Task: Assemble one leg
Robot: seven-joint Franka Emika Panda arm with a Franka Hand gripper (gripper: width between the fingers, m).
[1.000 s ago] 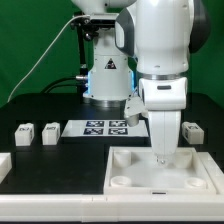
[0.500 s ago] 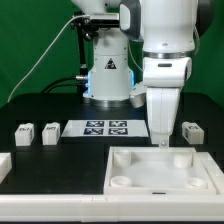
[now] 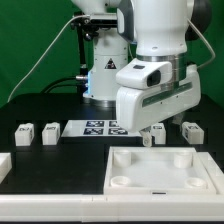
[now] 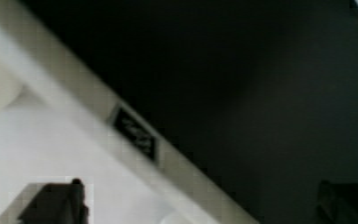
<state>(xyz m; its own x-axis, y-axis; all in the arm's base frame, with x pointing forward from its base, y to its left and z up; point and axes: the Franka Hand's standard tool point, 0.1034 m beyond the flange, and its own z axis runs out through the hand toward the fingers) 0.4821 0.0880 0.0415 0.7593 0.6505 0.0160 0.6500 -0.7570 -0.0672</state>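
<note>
Exterior view: the end effector (image 3: 150, 136) hangs low over the tabletop (image 3: 30, 100), just behind the back rim of the tray-like piece (image 3: 165, 172) and in front of the marker board (image 3: 105, 128). The wrist points almost straight down, turned about its upright axis.

Wrist view: the fingertips (image 4: 51, 203) stand far apart with nothing between them, so we log the end effector as spread wide and empty. A white edge bearing a tag (image 4: 137, 130) crosses this view. We take it for the tray-like piece's side, but cannot confirm.

The leg (image 3: 190, 130) rests on the tabletop at the exterior view's right, near the tray-like piece's back corner and apart from the end effector. A second leg (image 3: 22, 132) and a third leg (image 3: 48, 133) sit at the exterior view's left, each with free space around it. We judge that spacing leaves room for the fingers to straddle one. We read the wide opening and turned wrist as preparation for a grasp; no leg is seated in a socket yet.
</note>
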